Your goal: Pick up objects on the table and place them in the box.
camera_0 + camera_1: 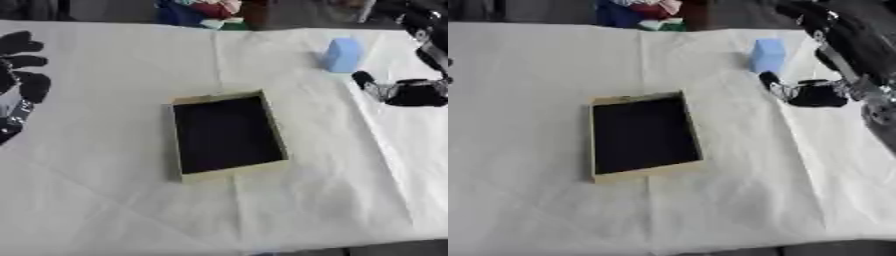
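Observation:
A shallow open box (226,134) with tan walls and a dark inside lies in the middle of the white-covered table, nothing in it. A light blue block (342,54) stands upright at the far right of the table. My right hand (808,93) hovers just in front of and to the right of the block, a finger stretched toward it, not touching it. My left hand (22,65) shows at the left edge, fingers spread and straight, holding nothing.
The white cloth (105,190) covers the table and has creases. Colourful items (206,11) sit beyond the far edge. My right arm (846,50) comes down from the upper right corner.

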